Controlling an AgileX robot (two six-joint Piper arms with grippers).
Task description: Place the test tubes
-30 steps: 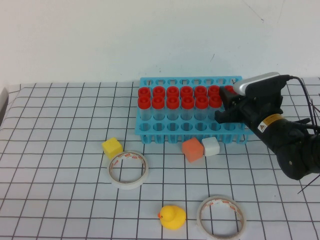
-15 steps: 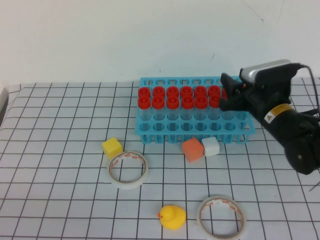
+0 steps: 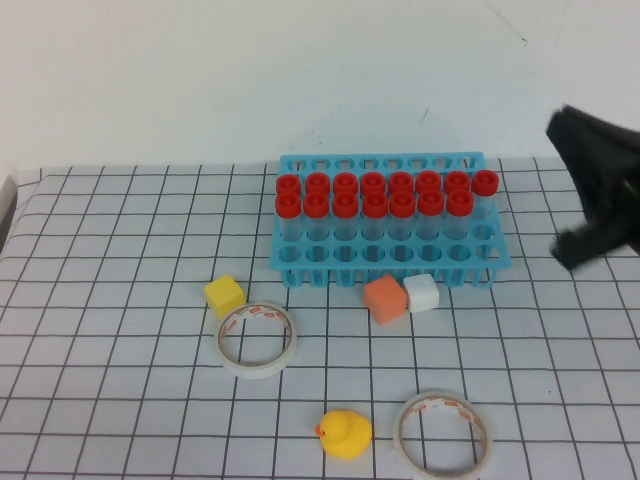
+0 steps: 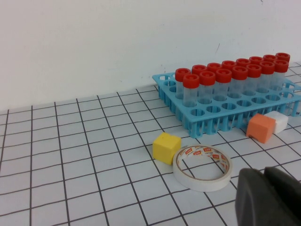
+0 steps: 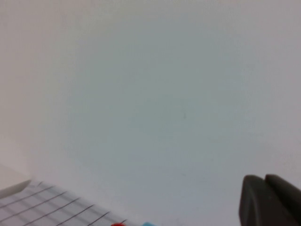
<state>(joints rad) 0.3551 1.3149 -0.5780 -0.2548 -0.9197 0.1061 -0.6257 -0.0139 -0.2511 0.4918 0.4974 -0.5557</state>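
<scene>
Fifteen red-capped test tubes (image 3: pixel 375 215) stand upright in a blue rack (image 3: pixel 390 268) toward the back of the table (image 3: pixel 100 380), which is covered by a white cloth ruled in black squares; eight tubes form a rear line and seven a line in front of it, the rear line reaching one hole further to the robot's right; open holes show in the rows nearest the robot. The right arm (image 3: pixel 600 180) is a dark, blurred shape at the right edge of the high view, raised above the table, to the right of the rack and apart from it; the right gripper (image 5: pixel 264 179) faces mostly white wall, its fingers pressed together and holding nothing. The left gripper (image 4: pixel 264 172), seen only in its own wrist view, sits low over the table on the near side of a roll of tape (image 4: pixel 203 167), aimed toward the rack; its fingers are closed and empty. Just in front of the rack lie an orange cube (image 3: pixel 385 299) and a white cube (image 3: pixel 421 292), touching; a yellow cube (image 3: pixel 224 295) sits beside the tape roll; a yellow rubber duck (image 3: pixel 345 434) and a second tape roll (image 3: pixel 443 435) lie nearest the robot.
</scene>
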